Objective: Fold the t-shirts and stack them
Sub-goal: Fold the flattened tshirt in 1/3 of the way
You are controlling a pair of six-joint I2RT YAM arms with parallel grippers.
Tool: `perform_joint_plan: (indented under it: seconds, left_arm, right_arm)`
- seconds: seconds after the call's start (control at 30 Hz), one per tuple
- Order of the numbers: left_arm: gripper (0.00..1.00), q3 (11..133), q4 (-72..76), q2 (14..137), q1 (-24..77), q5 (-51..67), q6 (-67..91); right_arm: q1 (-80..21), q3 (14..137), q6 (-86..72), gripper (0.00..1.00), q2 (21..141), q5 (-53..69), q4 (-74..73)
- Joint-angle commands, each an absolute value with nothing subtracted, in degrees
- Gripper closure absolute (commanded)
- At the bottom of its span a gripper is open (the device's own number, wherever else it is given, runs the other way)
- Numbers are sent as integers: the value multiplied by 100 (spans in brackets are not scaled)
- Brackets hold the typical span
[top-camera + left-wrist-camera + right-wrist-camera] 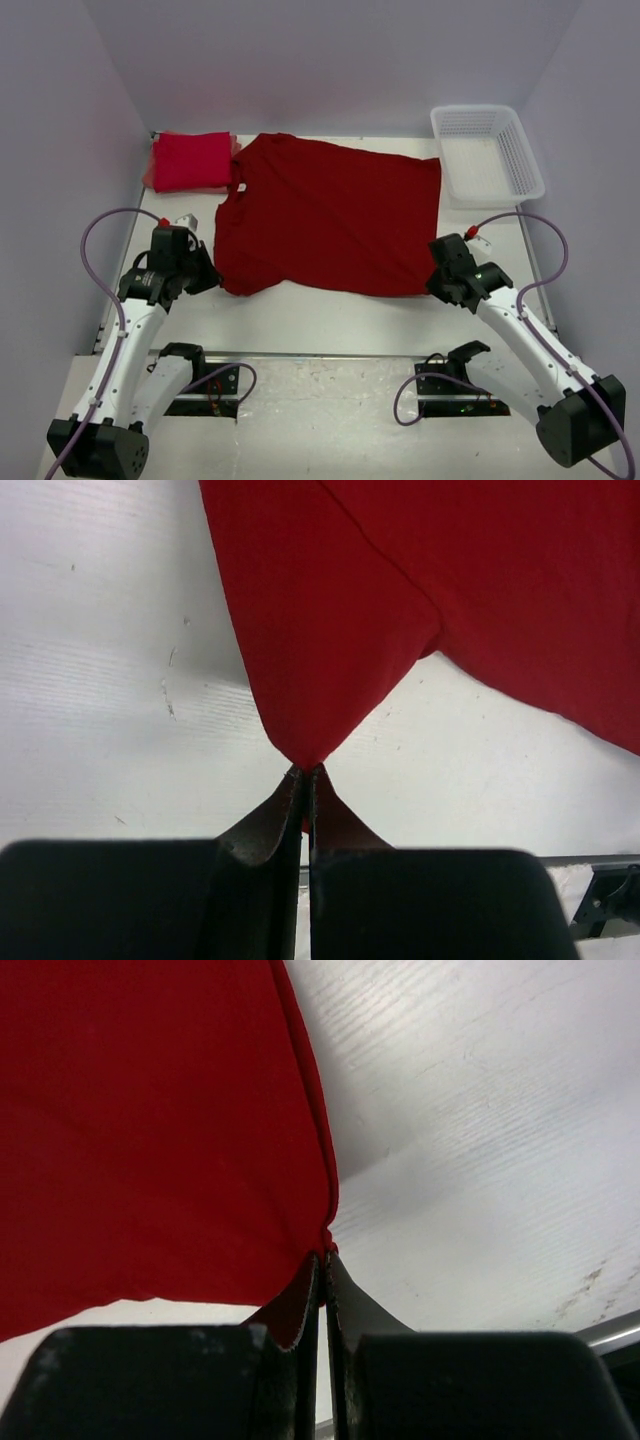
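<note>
A dark crimson t-shirt point(330, 215) lies spread across the middle of the table, neck toward the left. My left gripper point(214, 277) is shut on the tip of its near-left sleeve point(305, 755), with the cloth pinched between the fingertips. At the shirt's near-right hem corner point(326, 1235), my right gripper point(432, 283) is shut on the cloth too. Folded brighter red t-shirts point(192, 161) sit stacked at the back left corner, just touching the spread shirt's collar area.
A white lattice basket point(487, 153) stands at the back right, beside the shirt's hem. Bare white table point(330, 318) runs between the shirt and the metal front rail. Purple cables loop beside both arms.
</note>
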State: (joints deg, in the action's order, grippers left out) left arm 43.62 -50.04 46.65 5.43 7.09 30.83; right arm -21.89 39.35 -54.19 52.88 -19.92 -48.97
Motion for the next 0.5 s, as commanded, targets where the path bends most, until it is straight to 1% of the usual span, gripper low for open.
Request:
perform_joint_plan:
  seconds: [0.0, 0.1, 0.23, 0.47]
  left_arm:
    - [100, 4220, -5300, 4439, 615, 606, 3102]
    - [100, 4096, -5273, 4324, 606, 703, 3182]
    - [100, 4218, -5484, 4298, 607, 440, 3111]
    - [100, 3850, -5564, 4254, 703, 606, 3199]
  right_arm:
    - [-2381, 3929, -6002, 100, 5151, -2153, -5308]
    - [-2566, 3999, -6352, 100, 5238, -2319, -5519]
    - [-2935, 4052, -6845, 100, 5230, -2382, -5967]
    - [-2962, 3894, -7163, 100, 5186, -2329, -6179]
